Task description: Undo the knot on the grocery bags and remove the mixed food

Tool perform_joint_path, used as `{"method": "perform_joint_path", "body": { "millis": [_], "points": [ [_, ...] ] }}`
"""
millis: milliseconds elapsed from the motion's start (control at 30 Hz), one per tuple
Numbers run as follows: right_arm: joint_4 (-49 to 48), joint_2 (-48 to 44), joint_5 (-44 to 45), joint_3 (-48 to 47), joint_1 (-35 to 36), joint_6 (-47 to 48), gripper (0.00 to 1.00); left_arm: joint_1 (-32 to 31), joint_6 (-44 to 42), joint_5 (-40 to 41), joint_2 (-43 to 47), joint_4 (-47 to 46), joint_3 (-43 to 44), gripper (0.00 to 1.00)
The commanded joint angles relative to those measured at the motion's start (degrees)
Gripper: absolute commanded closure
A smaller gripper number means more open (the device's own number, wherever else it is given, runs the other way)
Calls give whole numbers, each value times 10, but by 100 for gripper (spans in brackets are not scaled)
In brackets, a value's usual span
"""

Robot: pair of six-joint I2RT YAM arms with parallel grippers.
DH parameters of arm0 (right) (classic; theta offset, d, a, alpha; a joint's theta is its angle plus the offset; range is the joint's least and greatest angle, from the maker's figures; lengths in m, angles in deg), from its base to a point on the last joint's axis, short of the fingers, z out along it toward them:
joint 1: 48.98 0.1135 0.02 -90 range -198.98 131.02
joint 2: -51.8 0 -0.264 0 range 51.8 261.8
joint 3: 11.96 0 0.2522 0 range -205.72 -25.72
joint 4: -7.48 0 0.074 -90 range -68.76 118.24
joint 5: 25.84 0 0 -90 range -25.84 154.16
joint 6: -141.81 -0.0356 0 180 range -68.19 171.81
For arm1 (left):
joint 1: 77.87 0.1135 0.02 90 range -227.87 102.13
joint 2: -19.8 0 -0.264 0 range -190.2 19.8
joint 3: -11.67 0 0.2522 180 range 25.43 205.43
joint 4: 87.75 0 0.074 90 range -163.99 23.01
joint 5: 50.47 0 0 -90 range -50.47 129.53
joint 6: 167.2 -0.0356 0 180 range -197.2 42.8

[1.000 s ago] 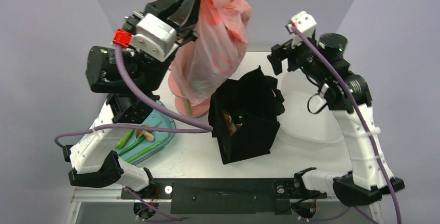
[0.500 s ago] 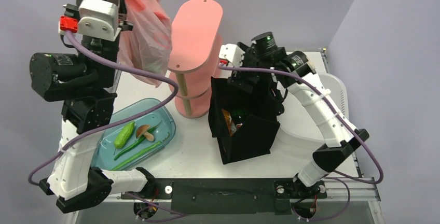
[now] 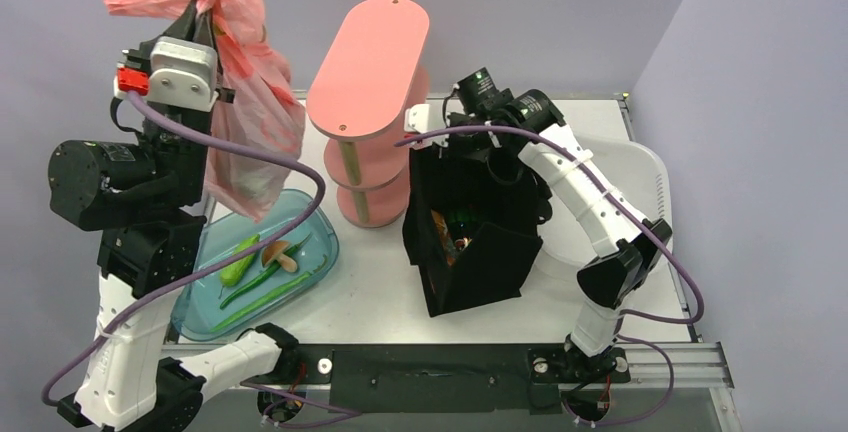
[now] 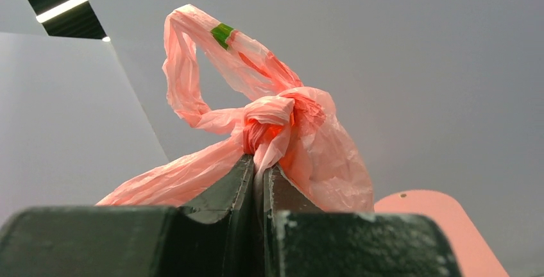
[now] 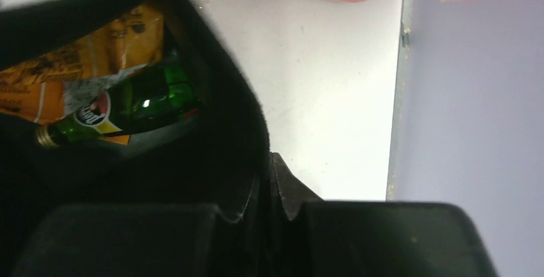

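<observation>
Left jaws: pinched shut on the neck of the pink bag [image 3: 250,122], right under the knot [image 4: 276,120], no gap showing between them. Right jaws: closed narrow on the rim of the black tote [image 3: 490,252], with a fold of its fabric caught between them in the wrist view.

Holds the pink bag high above the desk [image 3: 380,297], left of the pink stand [image 3: 370,62] and over the far end of the blue tray [image 3: 318,264]. Probably done so the load inside drags the neck taut and leaves the knot standing free above the grip, loops and tails exposed for picking apart. Not yet undone. Contents too dim through the plastic to name.

Hangs with the long axis vertical: knot and ears up, belly down toward the tray.

Grips the tote at its far rim, likely to steady it and hold the mouth open. Sits on the desk just right of the stand, mouth upward. Inside, an orange snack packet [image 5: 83,40] and, just below it in the wrist view, a green bottle [image 5: 141,107] on its side. Long axis across the tote, cap toward the left of that view, base toward the gripped wall. Neither taken out yet.
</observation>
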Motion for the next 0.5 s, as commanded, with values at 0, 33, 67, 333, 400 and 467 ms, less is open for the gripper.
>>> {"method": "perform_joint_path", "body": {
  "millis": [0,33,67,333,400,467],
  "points": [
    [-71,1,52,-56,-44,-37,100,4,18,-9,18,31,-22,100],
    [-89,0,56,-57,-60,-45,100,4,22,-11,21,36,-25,100],
    [-133,-2,66,-55,-70,-63,100,4,27,-13,22,43,-29,100],
    [-395,31,135,-65,-150,-116,100,4,69,-76,-3,77,-18,100],
    [-478,48,153,-61,-166,-127,100,4,79,-120,-16,100,-2,100],
    [-552,71,166,-61,-184,-129,100,4,93,-173,-27,122,14,100]
  ]
}}
